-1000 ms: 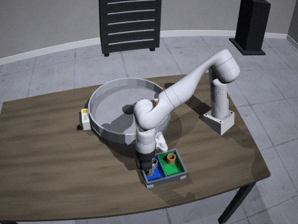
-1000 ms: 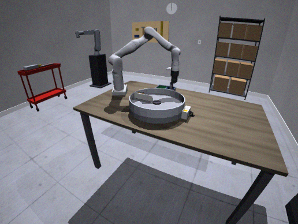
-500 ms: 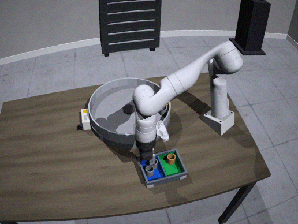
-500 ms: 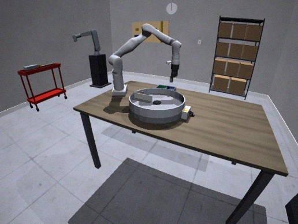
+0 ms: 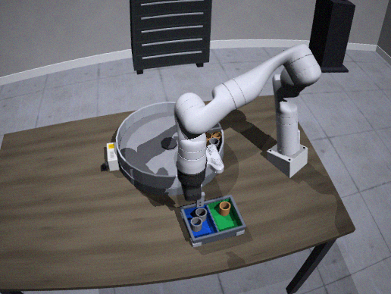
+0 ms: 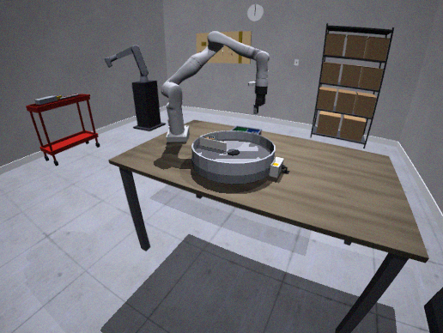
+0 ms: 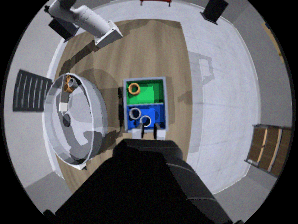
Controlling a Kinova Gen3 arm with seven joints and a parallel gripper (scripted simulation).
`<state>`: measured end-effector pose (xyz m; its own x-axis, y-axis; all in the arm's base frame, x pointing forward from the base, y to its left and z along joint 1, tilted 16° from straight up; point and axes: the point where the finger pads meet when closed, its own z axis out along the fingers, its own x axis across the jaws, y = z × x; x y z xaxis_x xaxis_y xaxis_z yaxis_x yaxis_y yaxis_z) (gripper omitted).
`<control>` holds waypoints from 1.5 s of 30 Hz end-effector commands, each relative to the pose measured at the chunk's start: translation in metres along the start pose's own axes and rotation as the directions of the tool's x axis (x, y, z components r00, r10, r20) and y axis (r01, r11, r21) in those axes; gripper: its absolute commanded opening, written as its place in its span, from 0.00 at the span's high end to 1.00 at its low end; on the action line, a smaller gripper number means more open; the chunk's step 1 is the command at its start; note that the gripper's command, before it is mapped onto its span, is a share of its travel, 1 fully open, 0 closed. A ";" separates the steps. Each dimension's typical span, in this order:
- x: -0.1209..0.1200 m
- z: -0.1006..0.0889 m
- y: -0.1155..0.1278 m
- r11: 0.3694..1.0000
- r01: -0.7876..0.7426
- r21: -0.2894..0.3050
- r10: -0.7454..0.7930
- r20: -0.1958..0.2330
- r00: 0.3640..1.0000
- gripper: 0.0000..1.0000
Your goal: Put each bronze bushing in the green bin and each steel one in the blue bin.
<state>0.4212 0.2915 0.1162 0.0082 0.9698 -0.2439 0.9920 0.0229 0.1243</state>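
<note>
Steel bushings [image 5: 198,219] sit in the blue bin [image 5: 208,228] below the raised jaws [image 5: 201,195], which hang partly parted, gripping nothing

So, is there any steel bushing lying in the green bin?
No, the green bin holds only one bronze bushing; both steel bushings stand in the blue bin.

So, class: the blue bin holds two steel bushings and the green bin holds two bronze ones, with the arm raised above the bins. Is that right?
Not quite. The green bin holds only one bronze bushing, as the top view shows. The rest stands: two steel bushings sit in the blue bin, and the arm's fingers hang above the bins, holding nothing.
</note>
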 end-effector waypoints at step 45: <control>0.000 -0.001 0.000 1.000 0.000 -0.001 0.000 -0.001 1.000 0.53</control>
<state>0.4212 0.2915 0.1162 0.0082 0.9698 -0.2439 0.9920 0.0229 0.1243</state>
